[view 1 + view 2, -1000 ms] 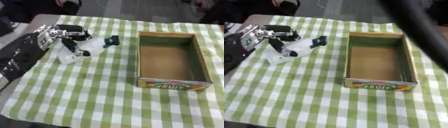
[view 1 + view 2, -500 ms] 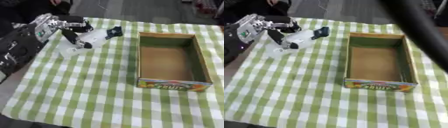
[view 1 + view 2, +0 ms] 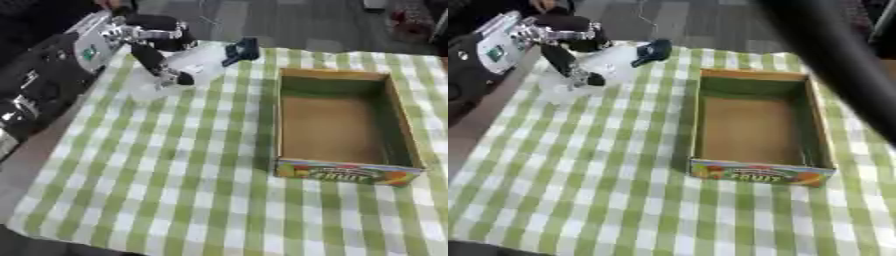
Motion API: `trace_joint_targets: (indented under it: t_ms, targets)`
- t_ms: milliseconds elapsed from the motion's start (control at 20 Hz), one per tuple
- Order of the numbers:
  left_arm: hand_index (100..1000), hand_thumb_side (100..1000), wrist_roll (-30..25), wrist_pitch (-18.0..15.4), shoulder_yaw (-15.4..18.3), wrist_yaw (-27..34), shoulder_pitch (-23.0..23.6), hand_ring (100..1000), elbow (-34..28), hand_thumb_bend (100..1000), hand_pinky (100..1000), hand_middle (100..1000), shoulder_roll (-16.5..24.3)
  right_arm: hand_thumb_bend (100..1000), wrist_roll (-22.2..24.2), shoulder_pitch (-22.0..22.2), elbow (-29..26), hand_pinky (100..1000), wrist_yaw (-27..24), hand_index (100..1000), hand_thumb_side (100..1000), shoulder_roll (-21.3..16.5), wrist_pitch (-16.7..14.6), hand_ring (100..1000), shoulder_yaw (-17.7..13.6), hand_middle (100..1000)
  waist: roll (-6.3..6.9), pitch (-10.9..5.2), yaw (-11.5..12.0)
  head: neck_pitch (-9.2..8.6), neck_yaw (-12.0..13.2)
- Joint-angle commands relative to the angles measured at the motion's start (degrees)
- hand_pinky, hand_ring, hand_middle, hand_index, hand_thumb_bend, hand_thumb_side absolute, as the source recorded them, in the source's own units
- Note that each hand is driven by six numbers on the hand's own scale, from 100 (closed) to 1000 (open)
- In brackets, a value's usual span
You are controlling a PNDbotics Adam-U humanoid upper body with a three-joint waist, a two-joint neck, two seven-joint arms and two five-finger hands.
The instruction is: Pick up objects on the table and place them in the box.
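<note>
**Spray bottle held at the far left, box still empty**

The spray bottle (image 3: 188, 62), pale and translucent with a dark nozzle head (image 3: 241, 50), is in the left hand (image 3: 144, 42) near the far left corner of the tabletop (image 3: 175, 190). The fingers are curled round its body, with one dark finger lying across the front of it. The bottle is tilted, its nozzle pointing toward the box (image 3: 343, 125), and it looks raised above the checked cloth, though I cannot tell this surely. The box stands well apart to the right, open and with nothing inside. The right hand is not visible; only a dark blurred arm (image 3: 842, 70) crosses the right eye view.

To do this step well, I think the hand should carry the bottle high enough that its lower end passes over the near wall of the box. The bottle is long, so it is better to turn it along the long side of the box before lowering. The fingers should open only when the bottle is low inside, otherwise it may bounce or roll out.
</note>
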Motion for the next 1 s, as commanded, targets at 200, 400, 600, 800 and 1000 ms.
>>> trace_joint_targets:
  t_ms: [200, 400, 600, 800, 1000]
  targets:
    - [266, 811, -6.9, -6.6, -0.1, -0.1, -3.5, 100, -0.7, 123, 100, 103, 0.4, 178, 0.4, -0.5, -2.6, 536, -0.9, 777, 1000, -1.7, -0.1, 700, 0.0, 708, 0.14, -1.3, -0.9, -0.22, 0.9]
    - [265, 811, -6.9, -6.8, -0.1, -1.2, -4.8, 100, 0.3, 122, 100, 104, -1.1, 180, 0.4, -0.5, -2.7, 536, -1.1, 777, 1000, -1.8, -0.1, 700, 0.0, 708, 0.44, -1.61, -1.5, -0.22, 0.8]
    - [265, 811, -6.8, -7.0, 0.0, -2.5, -5.9, 100, 1.5, 121, 100, 103, -2.2, 182, 0.4, -0.5, -2.7, 535, -1.1, 777, 1000, -1.8, -0.2, 700, 0.0, 707, 0.75, -1.79, -2.1, -0.47, 0.8]
    - [265, 811, -6.6, -7.4, 0.1, -3.8, -6.9, 100, 2.9, 121, 100, 103, -3.4, 187, 0.4, -0.6, -3.0, 535, -1.3, 776, 1000, -1.8, -0.3, 699, 0.0, 707, 0.83, -1.86, -3.1, -1.34, 0.4]
    - [266, 819, -6.5, -8.1, 0.1, -5.1, -8.1, 100, 4.2, 115, 100, 104, -4.7, 204, 0.3, -0.8, -3.6, 535, -1.6, 775, 1000, -1.8, -0.4, 698, 0.0, 706, 1.04, -1.92, -3.9, -2.12, 0.4]
